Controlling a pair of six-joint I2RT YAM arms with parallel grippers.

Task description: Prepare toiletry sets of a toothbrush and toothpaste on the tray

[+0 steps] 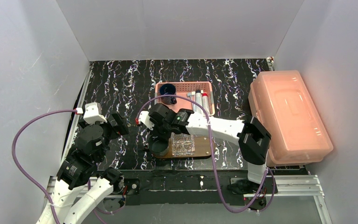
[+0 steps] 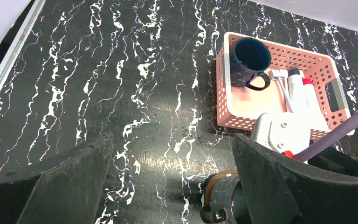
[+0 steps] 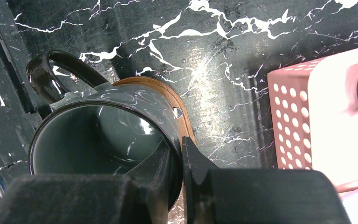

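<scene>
Grey mug [image 3: 88, 140] is clamped by its rim in my right hand [image 3: 179, 159], at one end of the wooden tray [image 3: 182, 122]; my left hand [image 2: 168, 183] hangs wide open above the worktop [image 2: 98, 70].

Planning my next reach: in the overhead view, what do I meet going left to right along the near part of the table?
left gripper → grey mug → clear glass → pink lidded box
</scene>
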